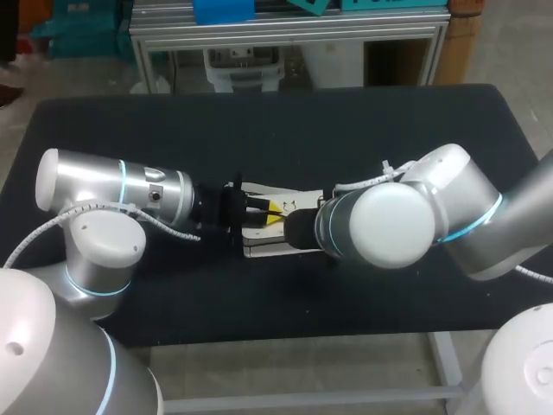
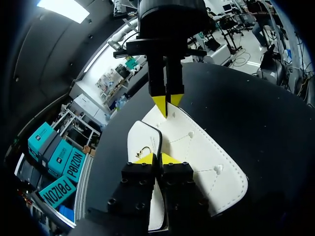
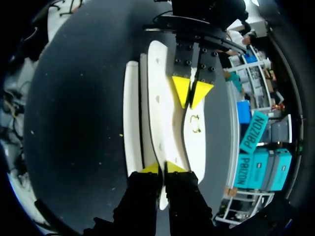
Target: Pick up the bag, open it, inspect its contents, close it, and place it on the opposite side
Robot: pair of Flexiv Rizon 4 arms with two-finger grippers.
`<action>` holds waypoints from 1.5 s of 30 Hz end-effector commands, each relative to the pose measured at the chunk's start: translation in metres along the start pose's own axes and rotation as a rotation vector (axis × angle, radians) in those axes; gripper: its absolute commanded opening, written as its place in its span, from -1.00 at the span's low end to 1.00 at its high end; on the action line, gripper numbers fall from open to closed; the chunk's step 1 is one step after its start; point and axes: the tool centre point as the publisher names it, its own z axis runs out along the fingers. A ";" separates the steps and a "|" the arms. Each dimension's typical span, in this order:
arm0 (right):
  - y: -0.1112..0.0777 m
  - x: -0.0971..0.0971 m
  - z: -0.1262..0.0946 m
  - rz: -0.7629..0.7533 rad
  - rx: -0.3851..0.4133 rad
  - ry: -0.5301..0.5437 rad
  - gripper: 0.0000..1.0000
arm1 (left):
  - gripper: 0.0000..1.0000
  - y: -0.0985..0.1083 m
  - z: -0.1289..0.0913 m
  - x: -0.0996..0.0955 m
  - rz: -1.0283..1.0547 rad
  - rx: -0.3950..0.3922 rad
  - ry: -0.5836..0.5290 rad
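A flat white bag [image 1: 268, 249] lies in the middle of the black table, between my two arms. In the left wrist view my left gripper [image 2: 158, 158] is shut on the near edge of the bag [image 2: 206, 152], next to a small gold clasp [image 2: 143, 150]. Opposite it, my right gripper [image 2: 167, 101] pinches the far edge. The right wrist view shows the same from the other side: the right gripper [image 3: 161, 168] is shut on a thin white panel of the bag [image 3: 160, 108], with the left gripper [image 3: 191, 91] facing it. In the head view the left gripper [image 1: 271, 213] shows yellow tips; the right one is hidden behind its wrist.
The black table [image 1: 259, 130] stretches wide around the bag on all sides. Both arms lie low over its middle, the left arm [image 1: 130, 194] and the right arm [image 1: 389, 220] meeting at the bag.
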 end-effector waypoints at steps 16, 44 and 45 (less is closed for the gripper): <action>-0.004 0.001 -0.009 0.007 -0.016 -0.186 1.00 | 1.00 -0.021 -0.042 -0.025 -0.057 0.080 -0.050; -0.026 -0.073 -0.065 0.190 -0.086 0.208 1.00 | 1.00 -0.015 -0.070 -0.056 -0.739 -0.062 0.139; -0.026 -0.077 -0.067 0.189 -0.081 0.228 1.00 | 1.00 -0.015 -0.071 -0.056 -0.740 -0.089 0.145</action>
